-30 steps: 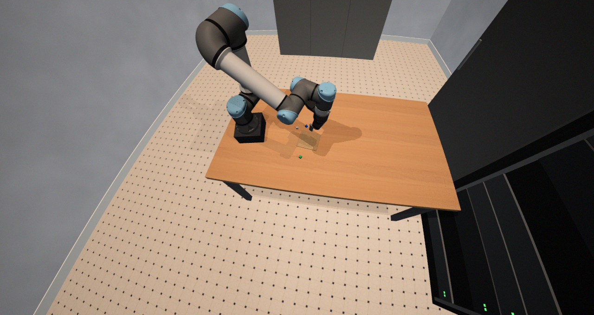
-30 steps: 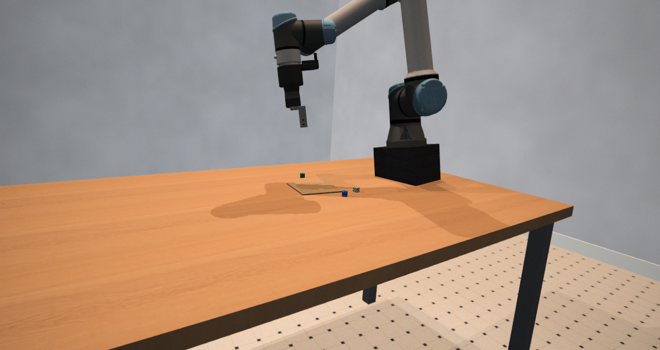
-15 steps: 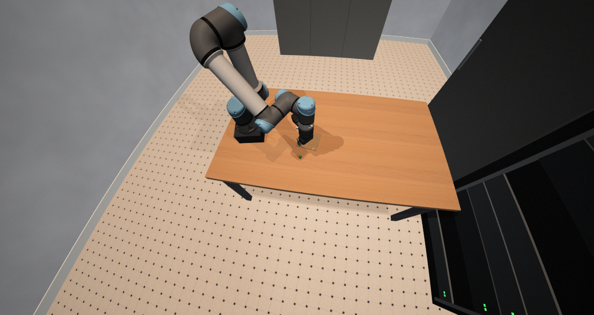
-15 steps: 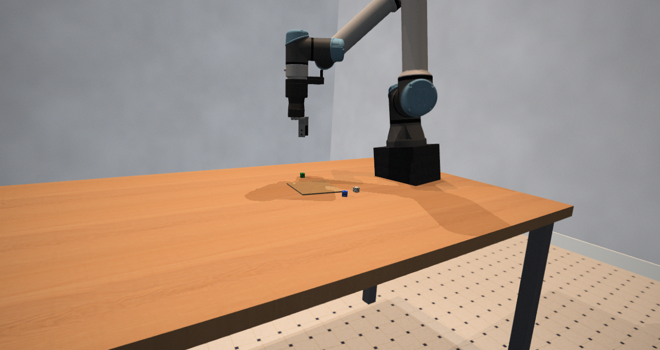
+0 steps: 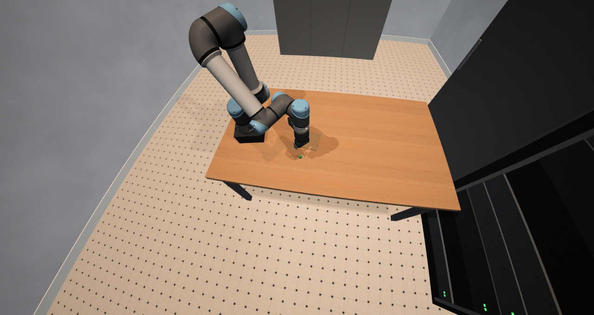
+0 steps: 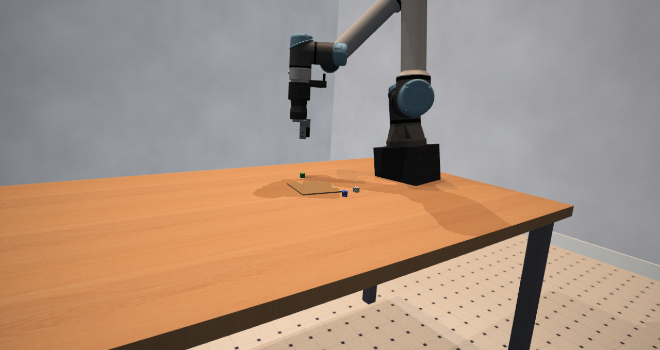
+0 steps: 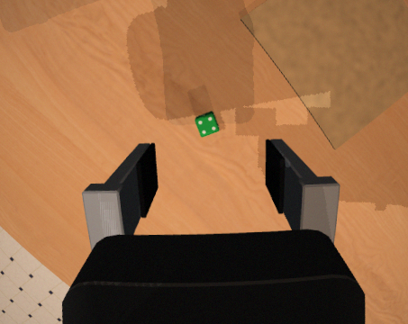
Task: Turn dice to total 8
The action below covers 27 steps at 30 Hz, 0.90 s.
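Hovering above the surface, tool fingers apart; green die shows 4 on top, off the mat.

The blue die's top number is too small to read.

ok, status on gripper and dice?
Gripper open, above table. Green die four up, off mat. Blue and white dice also off mat. No obstruction seen between gripper and green die.
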### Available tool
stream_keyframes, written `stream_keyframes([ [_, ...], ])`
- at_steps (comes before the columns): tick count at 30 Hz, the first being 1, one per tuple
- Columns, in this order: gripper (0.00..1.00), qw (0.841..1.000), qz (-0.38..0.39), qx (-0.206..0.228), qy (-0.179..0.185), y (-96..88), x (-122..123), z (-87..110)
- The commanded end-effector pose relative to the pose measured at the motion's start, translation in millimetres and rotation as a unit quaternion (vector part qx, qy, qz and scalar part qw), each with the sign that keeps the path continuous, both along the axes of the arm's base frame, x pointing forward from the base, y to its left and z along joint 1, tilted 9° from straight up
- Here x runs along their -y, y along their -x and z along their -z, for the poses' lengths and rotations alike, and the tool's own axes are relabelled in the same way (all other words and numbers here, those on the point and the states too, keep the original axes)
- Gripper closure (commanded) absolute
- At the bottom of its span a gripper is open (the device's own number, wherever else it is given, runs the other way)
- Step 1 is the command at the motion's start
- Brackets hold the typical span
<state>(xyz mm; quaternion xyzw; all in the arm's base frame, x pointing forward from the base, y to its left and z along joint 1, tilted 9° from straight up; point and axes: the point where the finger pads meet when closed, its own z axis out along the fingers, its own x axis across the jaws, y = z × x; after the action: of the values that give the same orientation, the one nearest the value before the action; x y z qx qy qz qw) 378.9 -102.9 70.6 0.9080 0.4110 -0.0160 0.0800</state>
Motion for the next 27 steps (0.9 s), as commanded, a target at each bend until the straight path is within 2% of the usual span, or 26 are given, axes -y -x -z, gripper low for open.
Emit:
stream_keyframes([
  [1, 0.00, 1.000, 0.000, 0.001, 0.001, -0.1, 1, -0.3],
  [16, 0.00, 1.000, 0.000, 0.001, 0.000, -0.4, 1, 4.7],
  [21, 0.00, 1.000, 0.000, 0.001, 0.000, -1.1, 4, 19.3],
  [27, 0.00, 1.000, 0.000, 0.001, 0.000, -2.5, 8, 46.6],
])
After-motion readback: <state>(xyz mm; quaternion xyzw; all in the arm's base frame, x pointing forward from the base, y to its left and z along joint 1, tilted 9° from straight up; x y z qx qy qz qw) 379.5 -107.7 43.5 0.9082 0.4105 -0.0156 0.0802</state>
